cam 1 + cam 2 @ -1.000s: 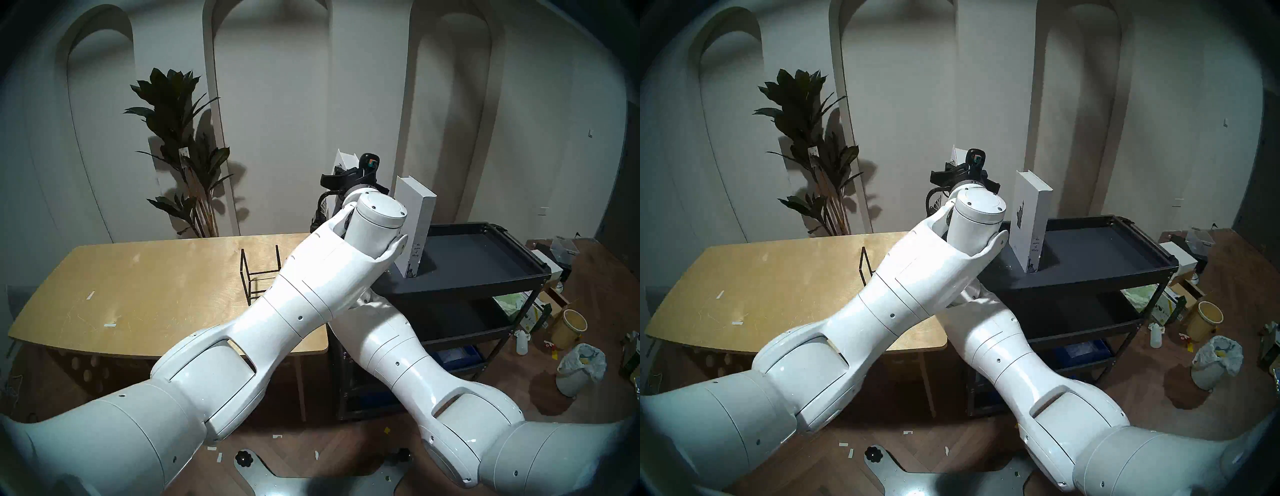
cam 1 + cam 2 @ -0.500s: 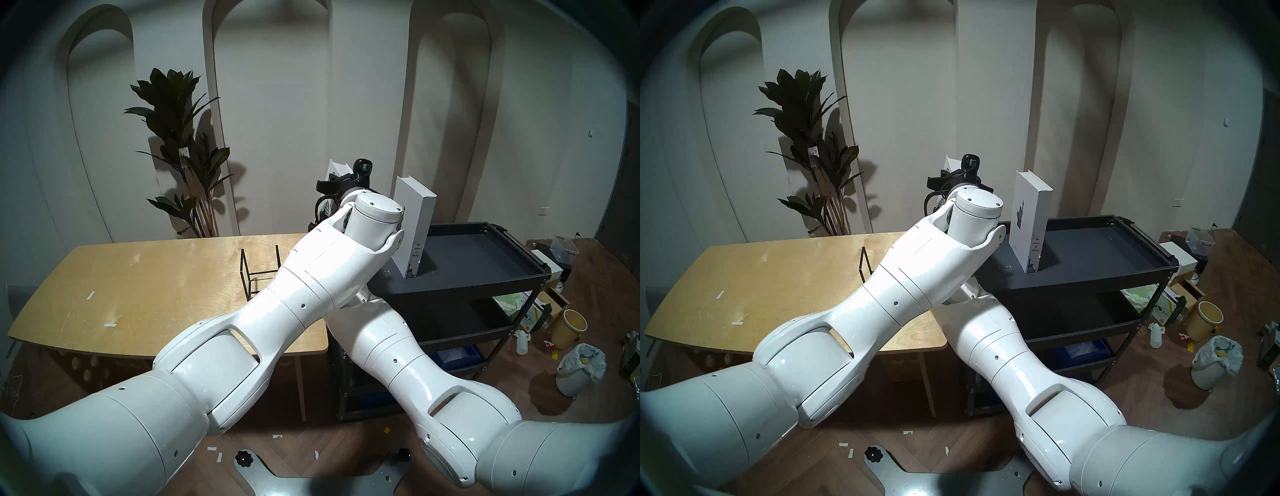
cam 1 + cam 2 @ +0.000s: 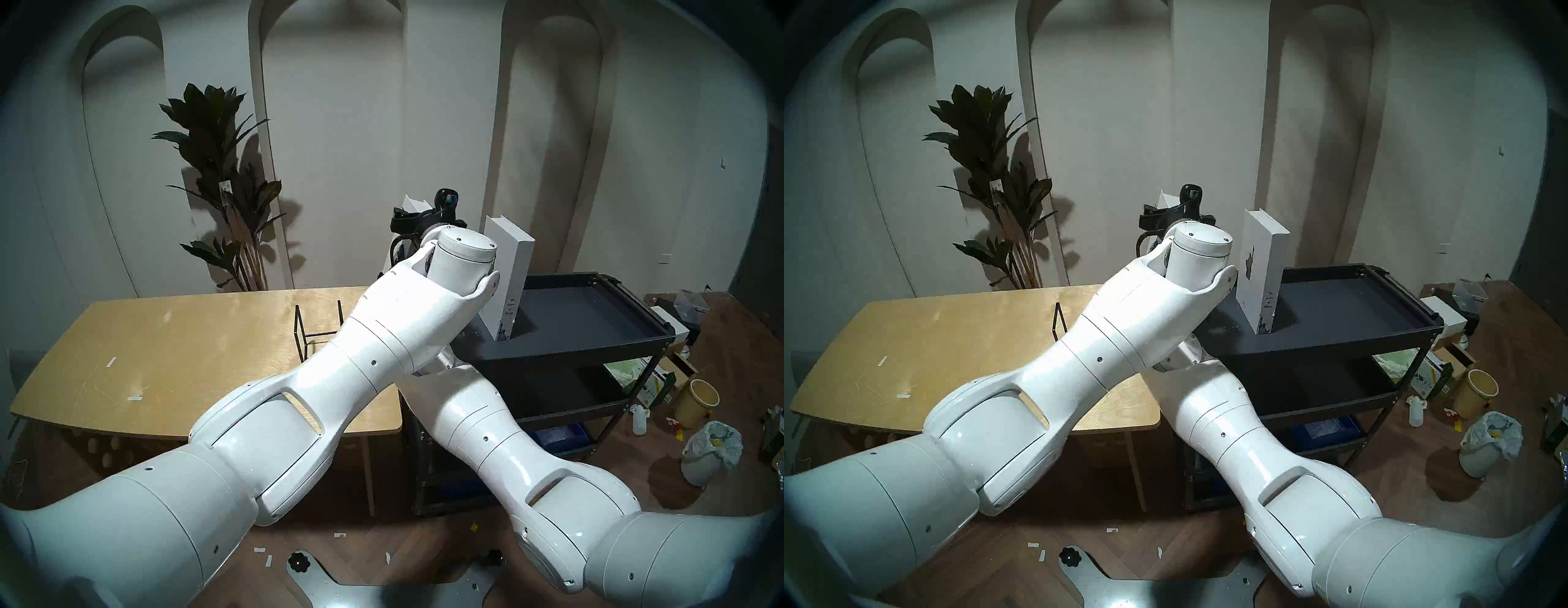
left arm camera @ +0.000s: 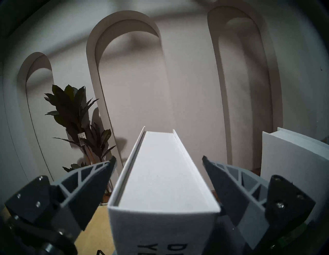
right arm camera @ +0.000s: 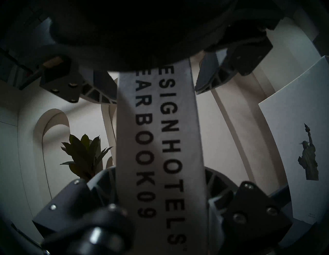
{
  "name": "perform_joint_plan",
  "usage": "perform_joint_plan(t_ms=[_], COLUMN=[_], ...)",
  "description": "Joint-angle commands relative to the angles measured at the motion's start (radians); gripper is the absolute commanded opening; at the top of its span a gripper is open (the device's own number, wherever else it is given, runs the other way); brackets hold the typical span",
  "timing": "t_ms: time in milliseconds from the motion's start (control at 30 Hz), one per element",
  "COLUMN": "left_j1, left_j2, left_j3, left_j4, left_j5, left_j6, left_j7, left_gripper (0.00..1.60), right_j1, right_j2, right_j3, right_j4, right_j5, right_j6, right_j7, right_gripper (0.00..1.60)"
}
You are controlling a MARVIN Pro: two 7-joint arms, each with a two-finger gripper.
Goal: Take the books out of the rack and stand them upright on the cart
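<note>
1. "DESIGNHOTELS YEARBOOK 09" book (image 5: pixel 160 142) runs upright down the middle of the right wrist view, spine toward the lens; in the left wrist view its top edge (image 4: pixel 160 169) fills the lower centre.
2. Right gripper (image 5: pixel 160 187) clamps the spine low in that frame, one dark finger (image 5: pixel 99 192) pressed against each side of the book.
3. Left gripper (image 4: pixel 158 160) stands with its fingers spread wide, the tips clear of the book's covers on both sides; the same spread fingers (image 5: pixel 99 92) show at the top of the right wrist view, flanking the spine.
4. Statue of Liberty book (image 3: pixel 511 280) stands upright on the black cart (image 3: pixel 594 339), right of centre in the head view, at the near left part of the tray top, just right of the held book.
5. Wire rack (image 3: pixel 318 335) sits on the wooden table (image 3: pixel 169 361) at mid-frame, partly hidden by the left arm, with no book in the part that shows.
6. Both white arms cross in the lower half of the head views, the left arm over the right.
7. A potted plant (image 3: pixel 220 182) stands by the arched wall at upper left.
</note>
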Motion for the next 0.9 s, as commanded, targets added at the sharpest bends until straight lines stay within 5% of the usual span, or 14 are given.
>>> perform_joint_plan(t_ms=[0,233,533,867], left_j1=[-0.066,-0.130,-0.160,-0.051], left_j2=[-0.019,-0.066,0.065,0.180], left_j3=[0.016,-0.011,-0.163,-0.346], left_j4=[-0.116,-0.199,-0.332,-0.385], left_j5=[0.024,0.039,0.054,0.064], left_j6=[-0.078,-0.160,-0.220,-0.216], left_j7=[-0.017,-0.028,-0.003,0.083], left_gripper=[1.60,1.60,1.60,1.60], right_j1=[0.066,0.093,0.113,0.142], right_j2=[-0.054,-0.062,-0.036,0.012], right_j3=[-0.001,0.000,0.001,0.014], right_j4=[-0.017,-0.012,0.009,0.023], right_j5=[0.002,0.002,-0.016,-0.040], right_j6=[0.040,0.083,0.134,0.183], right_j7=[-0.027,-0.052,-0.076,-0.092], right_gripper=[0.00,0.00,0.00,0.00])
